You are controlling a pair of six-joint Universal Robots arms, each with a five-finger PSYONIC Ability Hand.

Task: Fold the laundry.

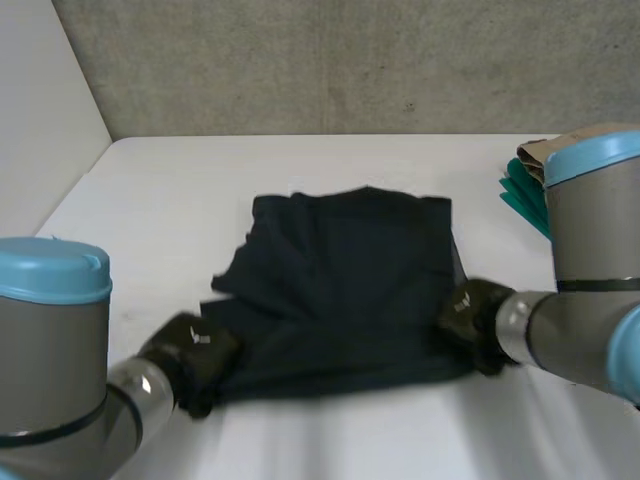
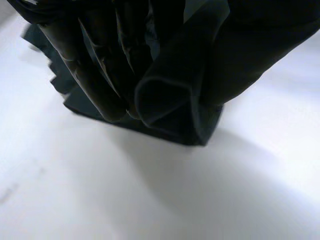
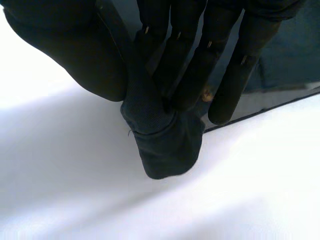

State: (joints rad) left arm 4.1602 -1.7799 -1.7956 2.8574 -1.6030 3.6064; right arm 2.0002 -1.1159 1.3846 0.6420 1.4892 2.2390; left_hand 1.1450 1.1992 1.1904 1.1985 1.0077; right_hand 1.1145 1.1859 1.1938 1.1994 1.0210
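On the white table (image 1: 180,200), at its middle: a dark cloth (image 1: 350,290), near black with a bluish cast, spread roughly flat. Rumpled and creased along the left side, smoother toward the right, far edge fairly straight.

At the near left corner of the dark cloth: the left hand (image 1: 190,360), closed on it. Seen from the left wrist, a rolled loop of cloth (image 2: 170,105) clamped between the fingers (image 2: 90,70) and the thumb (image 2: 260,45). Cannot tell whether that loop touches the table beneath.

At the near right corner: the right hand (image 1: 470,315). Seen from the right wrist, a small tuft of cloth (image 3: 162,145) pinched between thumb and fingers, poking out past the fingertips just above the table.

Far right, at the table's edge and well apart from the dark cloth: green items (image 1: 522,195) fanned out beside a brown piece (image 1: 535,155). Both cut off behind the right arm (image 1: 590,260); impossible to say what they are.

Behind the table, a grey wall (image 1: 350,60).

Near edge of the dark cloth hard to make out between the two hands.
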